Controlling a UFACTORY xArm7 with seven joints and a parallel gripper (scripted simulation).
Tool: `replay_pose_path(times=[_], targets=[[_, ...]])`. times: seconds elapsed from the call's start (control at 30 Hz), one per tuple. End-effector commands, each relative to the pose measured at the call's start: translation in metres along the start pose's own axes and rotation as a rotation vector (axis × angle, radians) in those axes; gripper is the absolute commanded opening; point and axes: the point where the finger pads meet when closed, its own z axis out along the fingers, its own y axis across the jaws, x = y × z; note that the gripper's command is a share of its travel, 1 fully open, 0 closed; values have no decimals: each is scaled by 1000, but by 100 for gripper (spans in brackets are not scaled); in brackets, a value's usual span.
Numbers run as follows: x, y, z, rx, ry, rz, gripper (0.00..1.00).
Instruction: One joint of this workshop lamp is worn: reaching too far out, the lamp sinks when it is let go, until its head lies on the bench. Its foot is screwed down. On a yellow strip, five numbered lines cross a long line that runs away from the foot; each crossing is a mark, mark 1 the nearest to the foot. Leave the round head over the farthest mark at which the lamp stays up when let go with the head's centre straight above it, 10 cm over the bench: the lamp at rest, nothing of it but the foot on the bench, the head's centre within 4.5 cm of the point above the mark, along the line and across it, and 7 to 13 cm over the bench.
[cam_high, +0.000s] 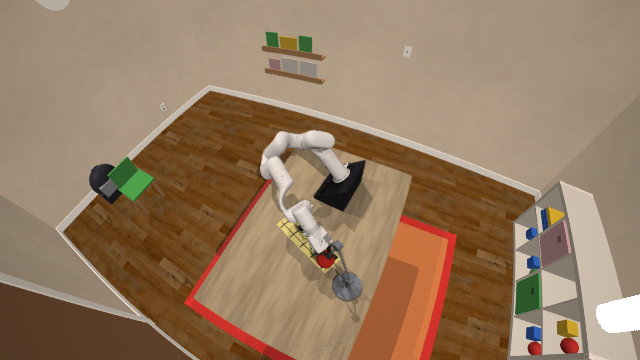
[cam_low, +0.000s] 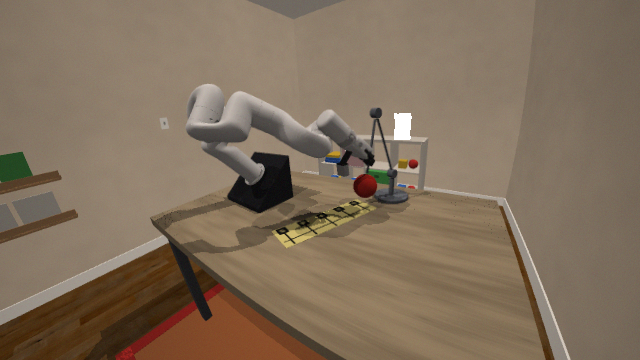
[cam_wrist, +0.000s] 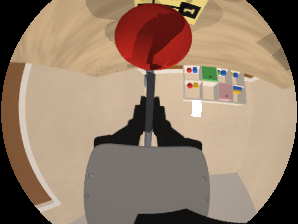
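The lamp's red round head (cam_high: 325, 260) (cam_low: 365, 186) (cam_wrist: 152, 37) hangs clear of the bench, near the foot end of the yellow strip (cam_high: 281, 224) (cam_low: 327, 226) (cam_wrist: 202, 6). Its exact height and offset from mark 1 are hard to tell. The grey foot (cam_high: 347, 286) (cam_low: 391, 196) stands just past that end. The elbow (cam_high: 338, 245) (cam_low: 375, 113) is high, with the lower arm leaning slightly toward the strip. My gripper (cam_high: 330, 251) (cam_low: 370, 159) (cam_wrist: 149, 104) is shut on the thin rod (cam_wrist: 150, 87) above the head, one finger on each side.
My arm's black base (cam_high: 339, 192) (cam_low: 265, 185) stands on the wooden bench (cam_high: 240, 285) (cam_low: 425, 260), on the other side of the strip from the exterior view. My arm reaches above the strip. A white shelf unit (cam_high: 582, 240) stands beyond the bench.
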Motion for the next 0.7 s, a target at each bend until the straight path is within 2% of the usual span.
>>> replay_pose_path(times=[0.0, 0.03, 0.67], targets=[[1, -2, -2, -9, -4, -10, 0], [1, -2, -2, -9, -4, -9, 100], [-1, -2, -2, 0, -3, -4, 100]])
